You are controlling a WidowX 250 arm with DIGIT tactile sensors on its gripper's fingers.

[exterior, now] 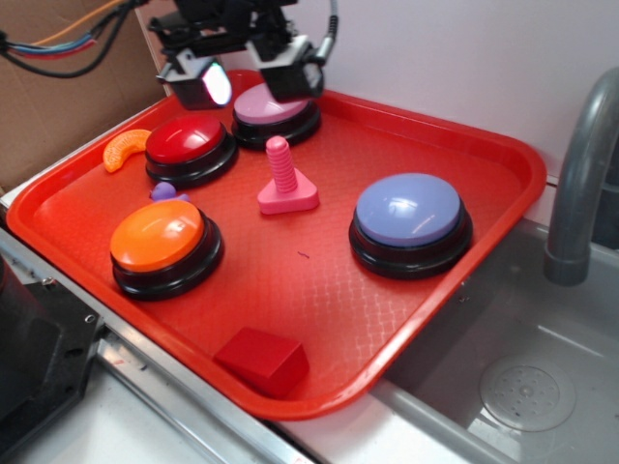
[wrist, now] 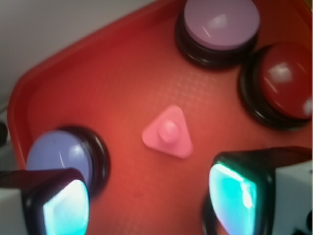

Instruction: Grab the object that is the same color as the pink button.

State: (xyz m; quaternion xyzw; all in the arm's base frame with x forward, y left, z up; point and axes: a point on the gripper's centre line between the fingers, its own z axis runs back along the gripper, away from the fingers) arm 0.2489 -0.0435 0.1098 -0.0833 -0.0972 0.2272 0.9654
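The object is a bright pink toy bolt (exterior: 284, 180) with a ribbed post on a triangular base, standing upright near the middle of the red tray (exterior: 455, 145). From the wrist view I look straight down on the bolt (wrist: 167, 132). The pink button (exterior: 271, 106) sits at the tray's back, right behind the bolt, also seen as the pink button (wrist: 220, 22) at the top. My gripper (exterior: 242, 79) hangs high above the back of the tray, over the pink and red buttons. It is open, with nothing between the fingers (wrist: 232, 193).
A red button (exterior: 189, 145), an orange button (exterior: 160, 237) and a lavender-blue button (exterior: 409, 215) stand on the tray. A red block (exterior: 263, 360) lies at the front edge, an orange slice toy (exterior: 124, 147) at the left. A sink and grey faucet (exterior: 580, 174) lie to the right.
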